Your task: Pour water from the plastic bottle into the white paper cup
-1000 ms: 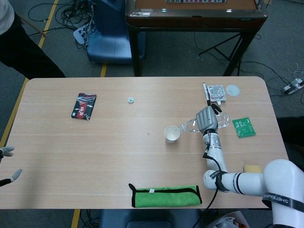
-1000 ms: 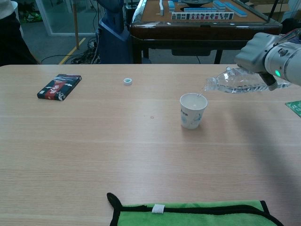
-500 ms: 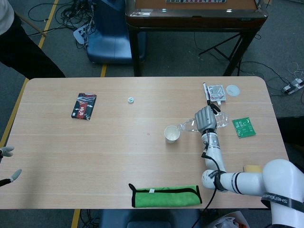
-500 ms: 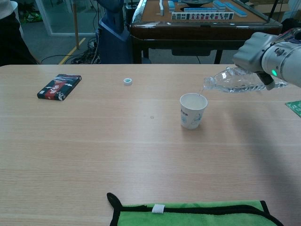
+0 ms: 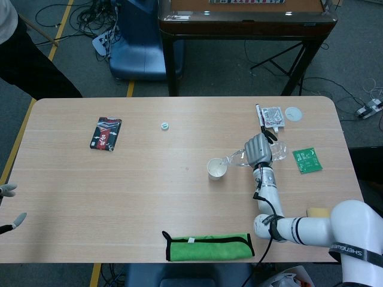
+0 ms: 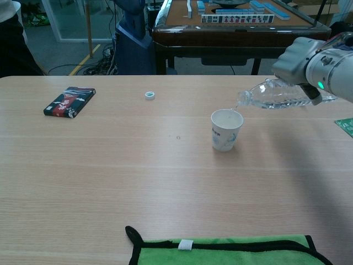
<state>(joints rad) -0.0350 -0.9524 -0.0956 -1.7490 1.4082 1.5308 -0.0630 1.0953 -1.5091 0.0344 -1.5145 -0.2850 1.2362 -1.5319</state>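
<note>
Since a second ago the plastic bottle has barely moved, its mouth just above the right rim of the white paper cup. Whether water is running cannot be made out. The right hand grips the bottle's body, fingers wrapped around it; the frame's edge cuts off its wrist in the chest view. Only the fingertips of the left hand show at the head view's left edge, apart and holding nothing.
</note>
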